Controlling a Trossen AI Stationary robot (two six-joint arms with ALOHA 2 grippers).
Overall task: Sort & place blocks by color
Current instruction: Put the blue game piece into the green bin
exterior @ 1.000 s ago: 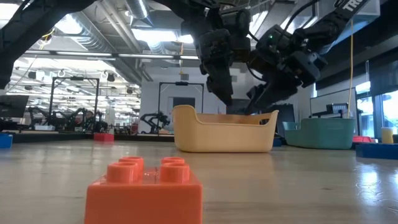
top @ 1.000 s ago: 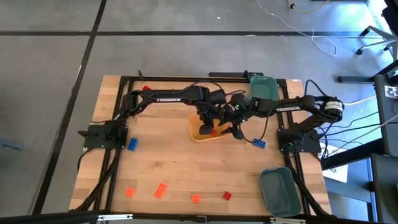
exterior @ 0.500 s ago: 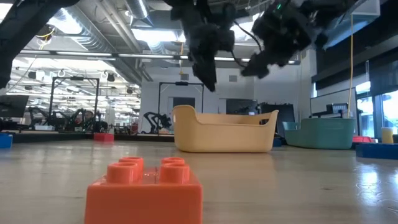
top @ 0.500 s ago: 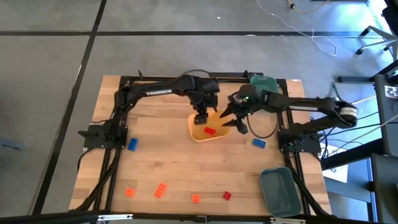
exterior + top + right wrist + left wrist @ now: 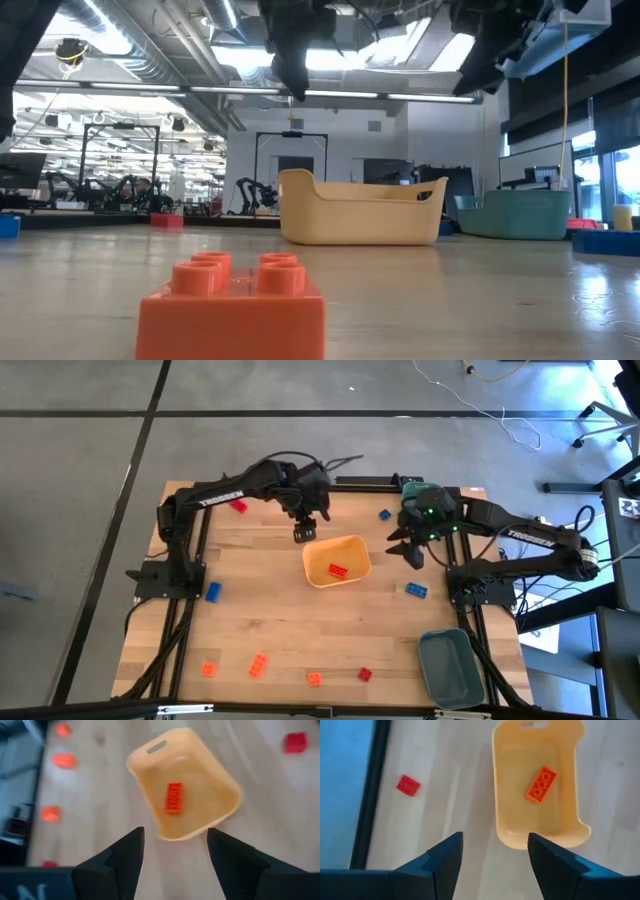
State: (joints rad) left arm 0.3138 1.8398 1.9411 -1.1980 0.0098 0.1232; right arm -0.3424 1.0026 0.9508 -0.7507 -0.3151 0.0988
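Note:
A yellow-orange tray (image 5: 337, 561) stands mid-table with one red block (image 5: 541, 783) lying flat on its floor. My left gripper (image 5: 306, 532) hangs open above the table just beyond the tray's far left corner, holding nothing. My right gripper (image 5: 405, 548) hangs open to the tray's right, also holding nothing. In both wrist views the open fingers frame the tray (image 5: 185, 795) from above. Loose blocks lie flat on the wood: blue ones (image 5: 212, 592) (image 5: 415, 590) (image 5: 385, 515), red ones (image 5: 238, 506) (image 5: 365, 674), orange ones (image 5: 209, 669) (image 5: 259, 665) (image 5: 314, 679).
A teal bin (image 5: 450, 665) stands at the near right corner. Another teal bin (image 5: 425, 500) at the far right is partly under my right arm. Black frame rails (image 5: 190, 610) run along the table's sides. An orange block (image 5: 232, 300) fills the foreground of the low view.
Both grippers have risen out of the tray and drawn apart, the left toward the table's far left, the right toward the right edge. Both wrists have tipped and turned. The red block stays in the tray, now uncovered.

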